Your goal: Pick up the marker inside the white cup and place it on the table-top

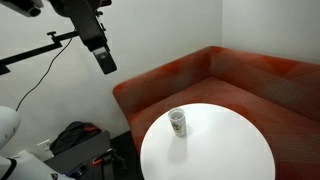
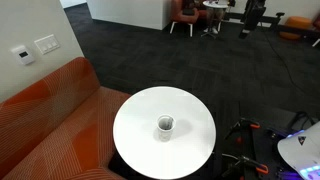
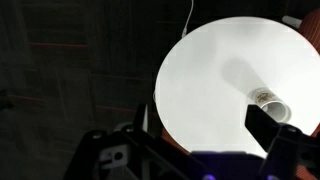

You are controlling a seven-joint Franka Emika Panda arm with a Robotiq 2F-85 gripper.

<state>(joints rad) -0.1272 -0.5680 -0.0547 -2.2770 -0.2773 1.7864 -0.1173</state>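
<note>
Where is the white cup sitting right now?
The white cup stands upright on the round table-top, in front of the red-brown sofa corner in an exterior view; the wrist view shows it at right.

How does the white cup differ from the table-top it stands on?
The white cup is small and tapered; the table-top is large, round and flat. The cup stands upright with its mouth open upward; the table-top lies level and bears it. The cup's side carries faint greenish marks; the table-top is plain. Both are white.
</note>
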